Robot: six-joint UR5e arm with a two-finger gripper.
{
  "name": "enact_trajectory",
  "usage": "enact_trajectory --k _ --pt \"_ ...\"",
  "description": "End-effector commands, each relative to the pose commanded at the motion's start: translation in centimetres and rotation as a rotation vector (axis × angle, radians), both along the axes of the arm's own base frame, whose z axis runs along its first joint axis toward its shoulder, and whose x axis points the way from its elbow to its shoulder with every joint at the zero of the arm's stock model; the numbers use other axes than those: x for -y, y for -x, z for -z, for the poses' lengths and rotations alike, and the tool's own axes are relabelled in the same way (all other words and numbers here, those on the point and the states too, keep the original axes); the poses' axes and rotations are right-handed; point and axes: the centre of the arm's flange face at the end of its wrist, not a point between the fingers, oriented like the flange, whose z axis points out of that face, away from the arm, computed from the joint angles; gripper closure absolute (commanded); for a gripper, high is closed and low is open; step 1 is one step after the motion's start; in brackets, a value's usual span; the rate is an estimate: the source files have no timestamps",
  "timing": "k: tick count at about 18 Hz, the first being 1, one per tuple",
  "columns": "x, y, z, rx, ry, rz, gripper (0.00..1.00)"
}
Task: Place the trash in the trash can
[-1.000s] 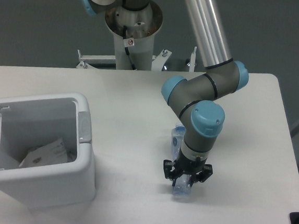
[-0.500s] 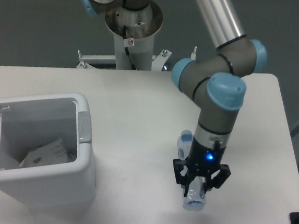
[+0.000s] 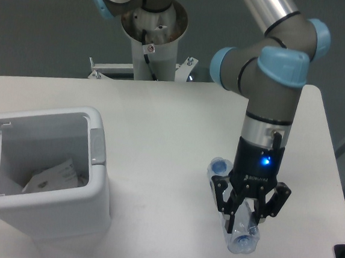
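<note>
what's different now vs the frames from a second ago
The gripper, shut on the water bottle, has risen toward the camera and shifted right, carrying the bottle with it; the wrist and elbow swung up and right too. The trash can stayed put, lid open, with the paper wrapper still inside. The table is unchanged.

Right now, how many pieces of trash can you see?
2. A clear water bottle is in the air above the white table, held between the gripper fingers. A white paper wrapper already lies inside the open trash can. More could be hidden deeper inside.
</note>
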Motion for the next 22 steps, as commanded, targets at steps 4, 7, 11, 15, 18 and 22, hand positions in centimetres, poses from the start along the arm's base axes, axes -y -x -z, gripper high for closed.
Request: enact_trajectory --k 4,7,11,15,18,22 --pt "-0.1 -4.6 -5.8 -0.037 -0.061 0.012 0.6" --pt "-0.8 -9.3 -10.6 -0.076 -0.117 0.05 0.6" --pt "-1.1 -14.1 -14.3 -0.063 -0.174 0.061 0.6" --pt "-4.4 -22.7 -16.4 -0.065 -0.205 0.19 0.59" --pt "-6.2 -27.6 -16.7 -0.061 -0.213 0.273 0.59" --pt "-7.1 -28.3 -16.3 -0.064 -0.217 0.293 0.59"
